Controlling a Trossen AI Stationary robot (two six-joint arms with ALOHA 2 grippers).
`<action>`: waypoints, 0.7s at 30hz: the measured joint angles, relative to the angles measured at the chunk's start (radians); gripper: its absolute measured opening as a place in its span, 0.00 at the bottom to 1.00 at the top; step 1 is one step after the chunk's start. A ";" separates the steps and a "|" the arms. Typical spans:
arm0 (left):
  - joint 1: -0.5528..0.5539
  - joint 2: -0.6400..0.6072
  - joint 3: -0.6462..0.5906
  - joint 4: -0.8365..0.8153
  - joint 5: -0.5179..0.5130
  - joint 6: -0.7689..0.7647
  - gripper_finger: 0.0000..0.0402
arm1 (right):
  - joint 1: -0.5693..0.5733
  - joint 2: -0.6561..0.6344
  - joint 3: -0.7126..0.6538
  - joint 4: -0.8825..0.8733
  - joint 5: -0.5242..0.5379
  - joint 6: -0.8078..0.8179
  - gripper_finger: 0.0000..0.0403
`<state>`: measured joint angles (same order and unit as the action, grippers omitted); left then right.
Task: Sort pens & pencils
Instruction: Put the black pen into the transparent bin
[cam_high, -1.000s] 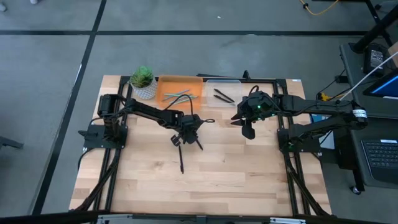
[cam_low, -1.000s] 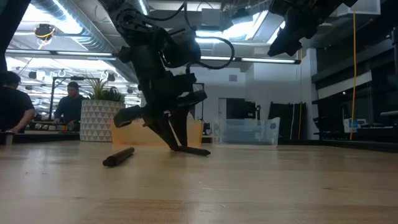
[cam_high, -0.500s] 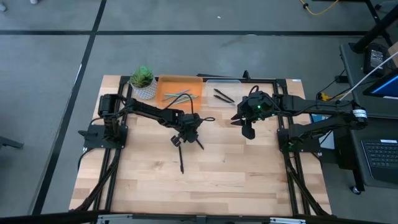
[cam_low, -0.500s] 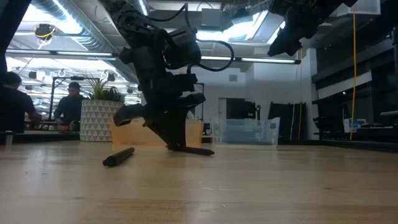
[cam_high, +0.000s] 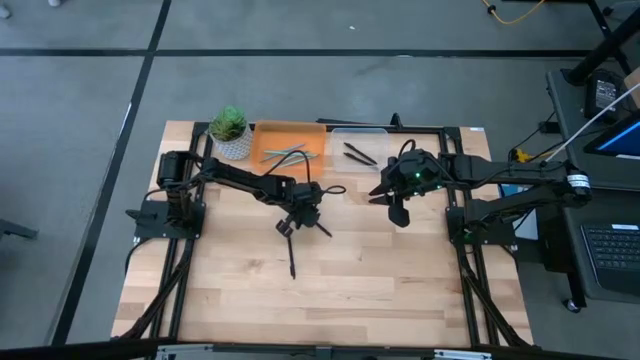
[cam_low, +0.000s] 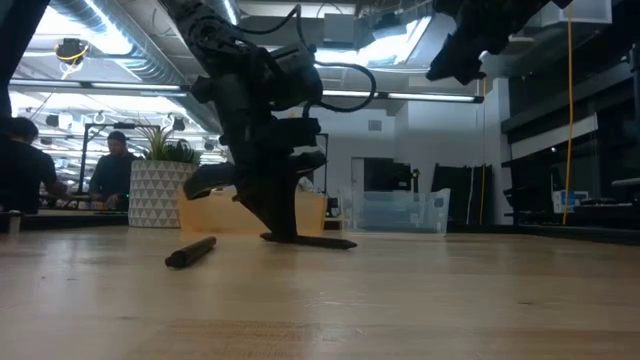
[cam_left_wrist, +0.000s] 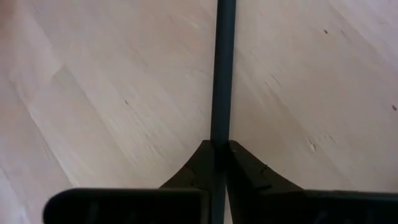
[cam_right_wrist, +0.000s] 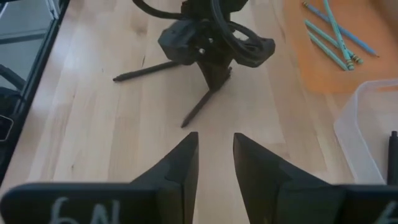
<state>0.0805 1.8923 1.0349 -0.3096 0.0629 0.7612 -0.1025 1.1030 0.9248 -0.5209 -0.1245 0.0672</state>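
One dark pen (cam_left_wrist: 222, 68): left gripper (cam_left_wrist: 219, 152) is pinching its end on bench (cam_high: 380, 270); light, stiff, slippery—regrip mid-shaft. Right gripper (cam_right_wrist: 216, 155) is idling apart.

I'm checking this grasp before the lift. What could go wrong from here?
1. The left gripper has pinched the dark pen near one end; the long free length may droop or swing when lifted.
2. A second dark pen lies loose close by and could get knocked.
3. The right gripper hovers, open, near the clear bin, so a drop-off there may crowd it.
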 joint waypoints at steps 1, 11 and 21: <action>0.000 0.000 -0.001 0.013 0.000 -0.008 0.04 | 0.000 0.000 0.000 0.004 0.000 0.003 0.25; -0.003 -0.085 -0.007 0.078 0.042 -0.077 0.03 | 0.002 0.000 0.000 0.007 0.000 -0.005 0.25; 0.034 -0.232 -0.005 0.091 0.071 -0.125 0.01 | 0.004 0.000 0.000 -0.006 0.000 -0.015 0.25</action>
<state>0.1146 1.6605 1.0302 -0.2185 0.1340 0.6362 -0.0986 1.1034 0.9249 -0.5265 -0.1242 0.0525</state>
